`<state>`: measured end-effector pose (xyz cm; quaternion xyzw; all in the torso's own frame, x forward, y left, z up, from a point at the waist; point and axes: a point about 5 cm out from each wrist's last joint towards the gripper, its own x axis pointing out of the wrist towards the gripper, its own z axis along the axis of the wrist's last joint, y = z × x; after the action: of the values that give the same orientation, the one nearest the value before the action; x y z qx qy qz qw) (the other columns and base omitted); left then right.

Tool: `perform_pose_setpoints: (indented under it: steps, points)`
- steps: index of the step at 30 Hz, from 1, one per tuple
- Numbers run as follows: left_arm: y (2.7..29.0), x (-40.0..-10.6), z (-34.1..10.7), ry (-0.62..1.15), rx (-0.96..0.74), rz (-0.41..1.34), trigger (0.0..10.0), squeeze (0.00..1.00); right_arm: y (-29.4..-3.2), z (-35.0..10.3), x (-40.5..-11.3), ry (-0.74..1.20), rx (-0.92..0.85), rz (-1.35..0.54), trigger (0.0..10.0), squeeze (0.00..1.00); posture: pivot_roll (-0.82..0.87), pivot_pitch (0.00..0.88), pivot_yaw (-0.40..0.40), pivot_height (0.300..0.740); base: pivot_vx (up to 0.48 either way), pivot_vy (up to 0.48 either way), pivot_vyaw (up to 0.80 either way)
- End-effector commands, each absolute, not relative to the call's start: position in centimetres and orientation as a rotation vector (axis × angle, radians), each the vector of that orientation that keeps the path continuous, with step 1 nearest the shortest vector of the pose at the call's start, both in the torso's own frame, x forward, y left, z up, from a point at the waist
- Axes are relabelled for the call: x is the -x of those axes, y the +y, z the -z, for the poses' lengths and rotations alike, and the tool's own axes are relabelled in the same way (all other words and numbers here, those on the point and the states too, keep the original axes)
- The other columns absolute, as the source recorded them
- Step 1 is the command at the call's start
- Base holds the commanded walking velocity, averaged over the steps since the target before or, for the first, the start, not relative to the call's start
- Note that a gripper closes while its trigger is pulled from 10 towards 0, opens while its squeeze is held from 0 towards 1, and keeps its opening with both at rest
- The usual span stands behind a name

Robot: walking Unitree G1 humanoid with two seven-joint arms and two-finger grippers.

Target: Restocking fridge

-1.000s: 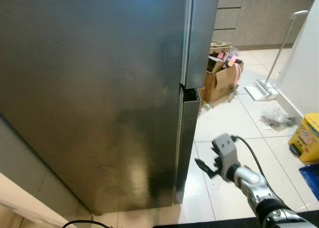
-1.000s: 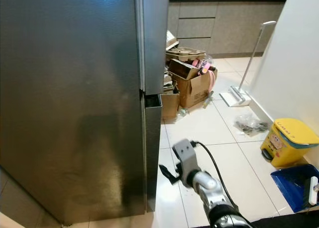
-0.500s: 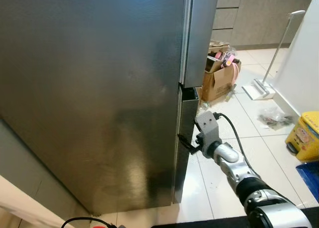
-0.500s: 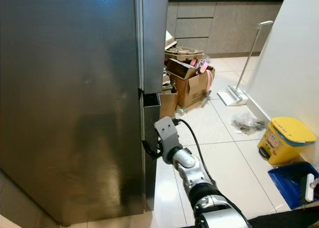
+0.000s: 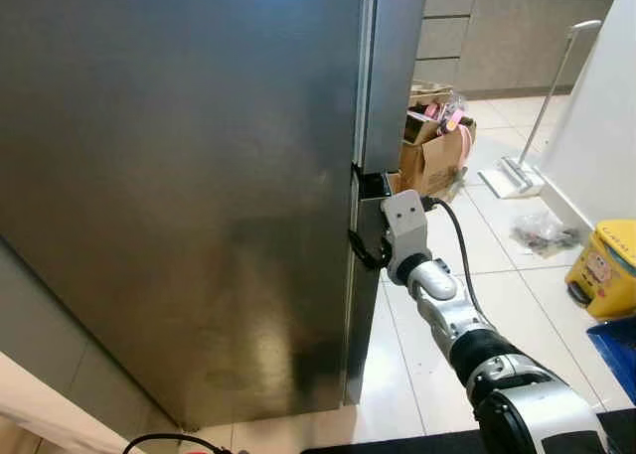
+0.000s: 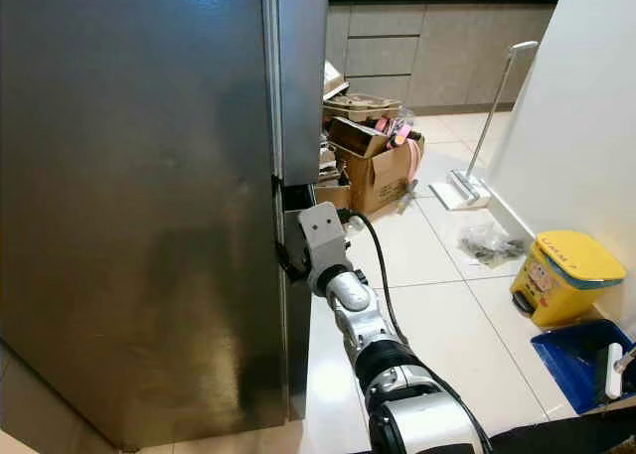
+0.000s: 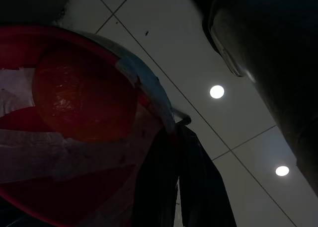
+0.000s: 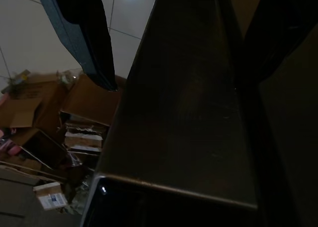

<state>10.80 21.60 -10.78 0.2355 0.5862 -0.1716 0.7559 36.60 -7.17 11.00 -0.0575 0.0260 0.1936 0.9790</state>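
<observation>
The tall dark steel fridge stands closed in front of me, with an upper door and a lower door. My right gripper is at the doors' right edge, at the seam between them. It is open, its black fingers straddling the lower door's edge. In the dim left wrist view a red round container with an orange-red round thing inside hangs beside the left gripper's dark fingers, over white floor tiles.
Open cardboard boxes full of clutter stand on the floor behind the fridge. To the right are a flat mop, a crumpled plastic bag, a yellow bin, a blue dustpan and a white wall.
My right arm has swung left and upward from over the floor tiles to the fridge's door edge, ending at the seam between the doors.
</observation>
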Motion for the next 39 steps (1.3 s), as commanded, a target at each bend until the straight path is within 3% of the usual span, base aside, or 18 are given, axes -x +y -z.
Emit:
perform_pose_setpoints:
  steps: [1,9,20,39]
  points:
    - [21.9,-10.9,10.7,1.264,-0.522,0.385,10.0,0.0,-6.7,-11.0,-36.7,0.079,0.138,-0.381,10.0,0.0,0.04,0.0,-0.025,0.74,0.0,0.0,0.0]
    - [21.8,-10.7,10.7,1.266,-0.521,0.396,10.0,0.0,-7.9,-10.5,-37.0,0.12,0.152,-0.281,10.0,0.0,0.05,0.0,-0.025,0.74,0.0,0.0,0.0]
    - [21.9,-10.5,10.7,1.27,-0.532,0.407,10.0,0.0,-12.8,-10.1,-37.3,0.147,0.183,-0.083,10.0,0.0,0.03,0.0,-0.014,0.74,0.0,0.0,0.0]
    - [21.8,-10.7,10.7,1.264,-0.542,0.425,10.0,0.0,-16.9,-10.1,-37.2,0.148,0.207,0.092,10.0,0.0,0.03,0.0,-0.004,0.74,0.0,0.0,0.0]
